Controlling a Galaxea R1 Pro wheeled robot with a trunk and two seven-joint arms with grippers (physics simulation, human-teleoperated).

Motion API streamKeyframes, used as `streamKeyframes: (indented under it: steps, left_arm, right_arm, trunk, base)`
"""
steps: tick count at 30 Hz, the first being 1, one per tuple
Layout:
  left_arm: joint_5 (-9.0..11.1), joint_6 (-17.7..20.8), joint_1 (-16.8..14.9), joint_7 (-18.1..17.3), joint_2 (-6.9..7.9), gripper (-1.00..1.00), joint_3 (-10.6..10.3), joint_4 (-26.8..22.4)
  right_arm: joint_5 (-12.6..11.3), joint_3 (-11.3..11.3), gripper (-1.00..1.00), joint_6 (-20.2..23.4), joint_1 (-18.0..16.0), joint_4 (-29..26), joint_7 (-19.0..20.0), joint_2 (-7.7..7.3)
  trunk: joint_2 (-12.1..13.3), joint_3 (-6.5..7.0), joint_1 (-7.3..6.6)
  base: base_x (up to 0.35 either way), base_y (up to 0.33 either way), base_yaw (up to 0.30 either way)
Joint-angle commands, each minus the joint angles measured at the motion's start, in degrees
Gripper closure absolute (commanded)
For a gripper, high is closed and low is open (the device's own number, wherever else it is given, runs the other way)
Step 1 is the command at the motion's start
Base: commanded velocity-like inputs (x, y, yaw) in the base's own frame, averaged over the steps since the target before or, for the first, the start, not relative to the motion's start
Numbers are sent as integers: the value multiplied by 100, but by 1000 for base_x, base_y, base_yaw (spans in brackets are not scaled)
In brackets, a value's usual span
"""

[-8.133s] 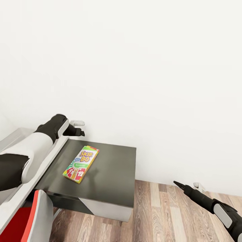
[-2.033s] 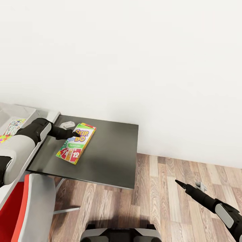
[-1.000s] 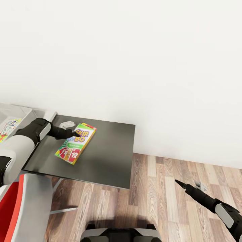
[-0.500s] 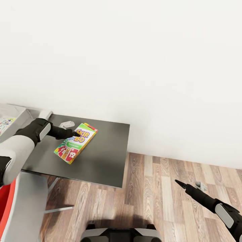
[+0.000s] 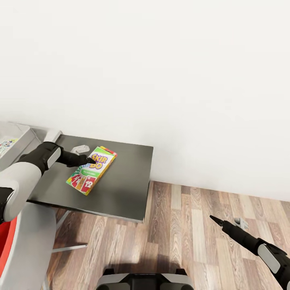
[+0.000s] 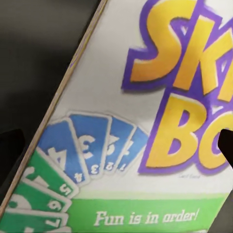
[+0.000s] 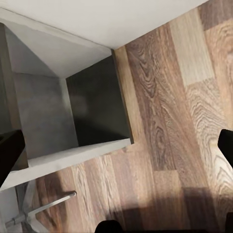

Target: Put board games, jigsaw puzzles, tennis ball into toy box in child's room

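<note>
Head view: my left gripper [image 5: 89,160] sits low over the upper end of the yellow-green board game [image 5: 92,170], fingertips at the cover.
Board game: flat on the dark grey side unit of the table [image 5: 125,189], near its left half, tilted a little, long side running toward the wall.
Left claw: I see one dark fingertip [image 6: 227,148] at one edge of the left wrist view and another dark tip at the opposite edge, spread across the printed cover [image 6: 145,116]; fingers parted, grasping nothing.
Toy box: a pale grey rim [image 5: 18,139] shows at the far left, beside the side unit.
Right gripper [image 5: 225,226]: hangs over the wooden floor [image 5: 193,225], well apart from the table.
Right claw: tips sit at opposite edges of the right wrist view, spread and empty.
Chair [image 5: 24,249]: red and white, lower left.
</note>
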Motion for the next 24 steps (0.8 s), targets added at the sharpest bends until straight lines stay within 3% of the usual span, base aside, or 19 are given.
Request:
streamKeyframes:
  steps: [1, 13, 24]
  left_arm:
    - [56, 32, -3, 4, -1, -100, -48, -5]
    - [53, 32, -4, 4, -19, -100, -59, -14]
    - [53, -3, -3, 4, -20, -100, -54, -14]
  right_arm:
    - [-45, -13, -100, 57, -2, -1, 16, 0]
    - [-45, -13, -100, 57, -2, -2, 16, 0]
    - [-45, -13, -100, 57, -2, -1, 32, 0]
  trunk:
    - [-9, -8, 3]
    - [-9, -8, 3]
    - [-9, -8, 3]
  base:
    - [-57, -1, 0]
    - [-192, -57, 0]
    - [-87, -36, 0]
